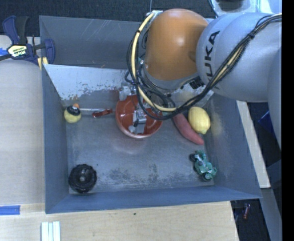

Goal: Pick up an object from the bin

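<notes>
Gripper (139, 120) sits inside the red bowl (123, 115), mid-bin (136, 199), toward the back.

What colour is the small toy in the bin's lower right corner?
The toy is green, clearest in the camera view.

Illumination: moderate and diffuse, from above. The glossy orange domed wrist cover (174, 41) carries a broad soft highlight. The grey metal bin (136, 197) has an evenly lit floor, darker directly beneath the arm.
</notes>
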`<state>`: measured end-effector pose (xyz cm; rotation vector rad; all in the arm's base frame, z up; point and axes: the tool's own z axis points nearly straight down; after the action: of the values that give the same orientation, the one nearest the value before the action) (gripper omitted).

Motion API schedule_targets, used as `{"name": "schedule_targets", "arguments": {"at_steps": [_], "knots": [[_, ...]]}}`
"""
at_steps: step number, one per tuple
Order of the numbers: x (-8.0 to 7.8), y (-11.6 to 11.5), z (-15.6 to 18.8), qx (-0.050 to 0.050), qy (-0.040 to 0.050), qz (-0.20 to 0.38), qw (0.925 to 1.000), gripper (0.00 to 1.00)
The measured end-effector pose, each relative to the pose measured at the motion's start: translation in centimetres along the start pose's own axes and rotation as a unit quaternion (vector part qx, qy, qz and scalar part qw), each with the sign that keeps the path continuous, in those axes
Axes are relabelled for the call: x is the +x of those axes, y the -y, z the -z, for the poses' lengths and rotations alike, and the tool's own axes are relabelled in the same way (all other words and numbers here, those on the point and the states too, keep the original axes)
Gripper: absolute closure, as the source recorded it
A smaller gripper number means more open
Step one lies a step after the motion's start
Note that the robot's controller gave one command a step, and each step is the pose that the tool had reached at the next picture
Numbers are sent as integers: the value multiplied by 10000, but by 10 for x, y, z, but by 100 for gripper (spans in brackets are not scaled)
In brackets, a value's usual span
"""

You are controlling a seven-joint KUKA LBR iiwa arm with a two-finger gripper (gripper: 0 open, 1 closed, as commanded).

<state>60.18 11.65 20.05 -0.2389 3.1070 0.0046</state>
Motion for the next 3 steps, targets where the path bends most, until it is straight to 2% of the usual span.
{"name": "schedule_targets", "arguments": {"at_steps": [1,2,3], "knots": [[17,1,-56,15,38,-152,9999,0],[11,24,-130,-1,-62,-518,9986,100],[11,24,-130,-2,-62,-519,9986,100]]}}
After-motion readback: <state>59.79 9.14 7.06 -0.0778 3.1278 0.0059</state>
